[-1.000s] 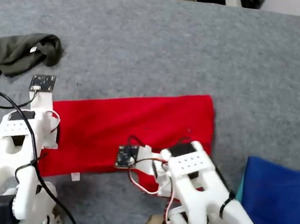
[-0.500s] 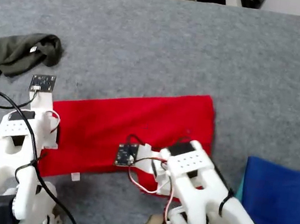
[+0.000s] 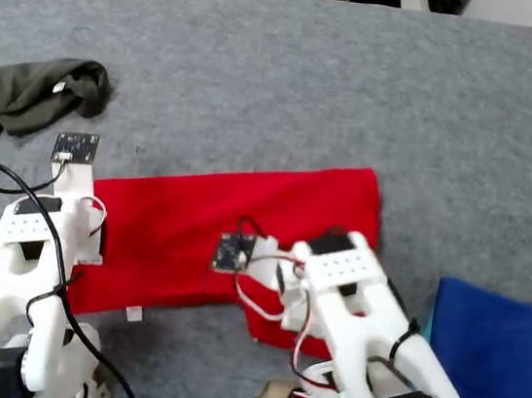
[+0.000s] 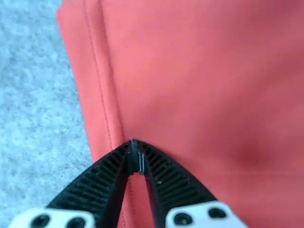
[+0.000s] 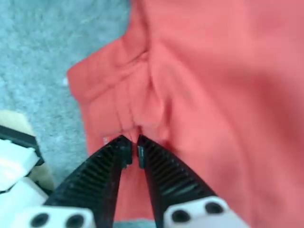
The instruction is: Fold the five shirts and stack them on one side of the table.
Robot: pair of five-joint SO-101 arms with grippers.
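At the left gripper (image 4: 134, 159) I'm seeing the two black ribbed fingers (image 4: 107, 176) pressed together, nipping the red shirt (image 4: 204, 71) right beside its stitched hem. The grey table cover (image 4: 33, 118) lies just past that edge.

Over at the right gripper (image 5: 131, 153) the tips are almost touching too. They pinch a bunched ridge of the same red cloth near one of its corners, and the fabric puckers away from the pinch.

Pulling back to the high view, the left arm (image 3: 38, 257) stands over the shirt's left end. The right arm (image 3: 359, 309) sits over its near edge, toward the right half. There a flap of red hangs out nearer the arm's base than the rest of the edge.

The shirt itself lies as a long, slightly tilted band across the near middle of the table, and a small white tag (image 3: 133, 314) pokes out from its near edge.

A dark olive shirt (image 3: 25, 94) lies crumpled at the far left, well apart from the red one. A blue shirt (image 3: 494, 367) lies flat at the near right, close to the red shirt but not touching it.
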